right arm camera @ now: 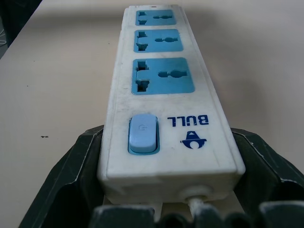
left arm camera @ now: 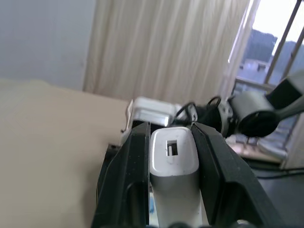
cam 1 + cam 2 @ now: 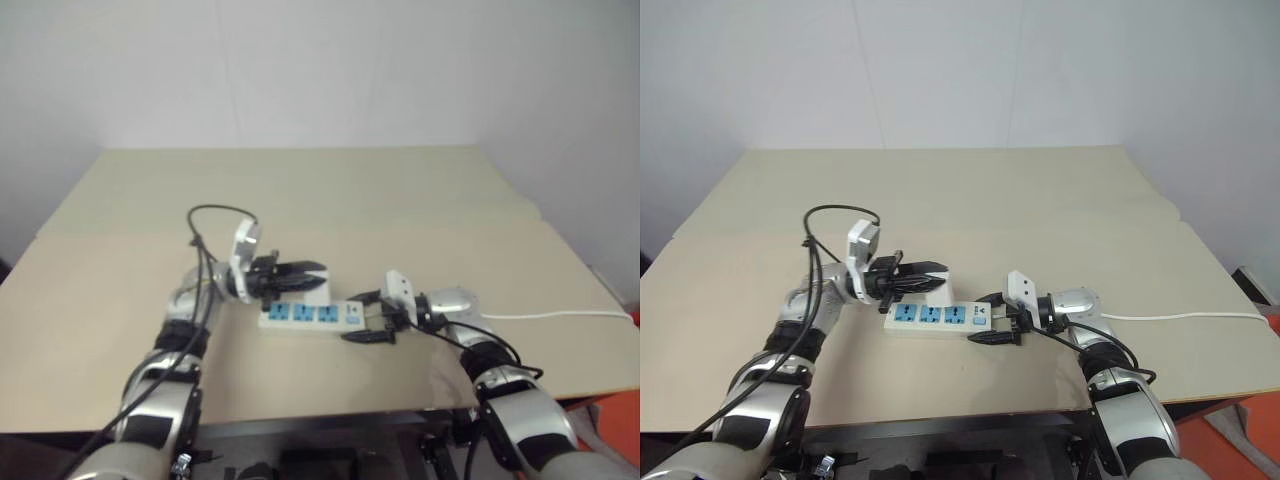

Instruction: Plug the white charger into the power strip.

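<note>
My left gripper (image 2: 173,190): fingers clamped on both sides of charger (image 2: 174,161), its slotted end face toward wrist camera. Charger sits well above strip (image 3: 932,318), over sockets at far end from my right gripper (image 3: 992,318). My right gripper: jaws wide, one black finger (image 1: 71,175) along each flank of strip's switch end, cord (image 3: 1180,318) exiting between them. Strip flat on table (image 3: 970,190), three blue sockets up.

A bare test room or lab: a plain beige table (image 3: 330,190) against blank white walls (image 3: 970,70), beyond the left gripper (image 2: 171,142) cream curtains (image 2: 161,52) and a barred window (image 2: 280,38) facing buildings.
</note>
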